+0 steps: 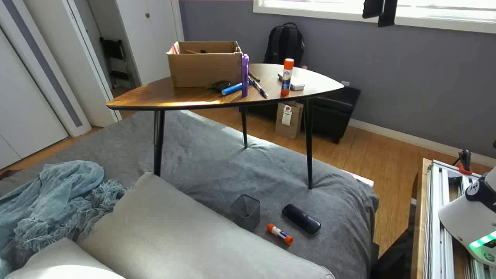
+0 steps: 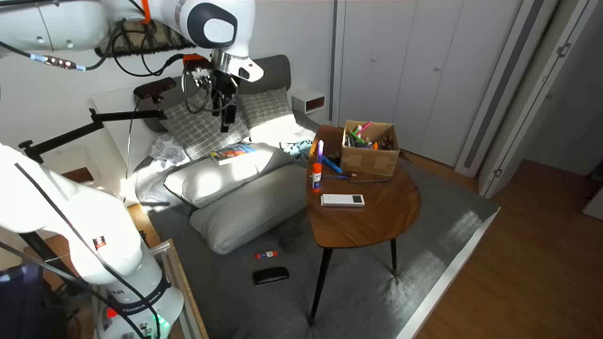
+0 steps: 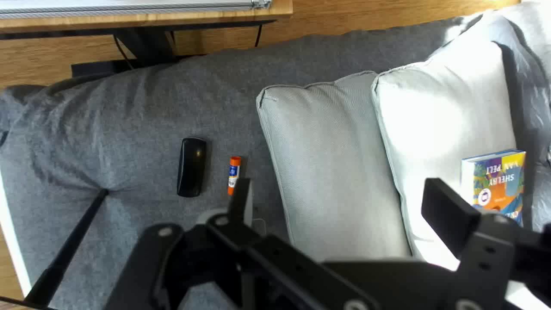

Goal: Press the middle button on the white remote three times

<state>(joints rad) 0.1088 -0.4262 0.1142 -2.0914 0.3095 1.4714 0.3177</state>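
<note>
- Here's the remote (image 2: 342, 200), white and slim, a dark square (image 2: 358, 200) at one end!
- Lying flat on the table (image 2: 372, 221), near the edge (buttons too small to make out)!

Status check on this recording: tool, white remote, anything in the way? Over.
Tool open, holding nothing. White remote on wooden table, tool not touching it. Upright glue stick close by, may crowd the approach.
</note>
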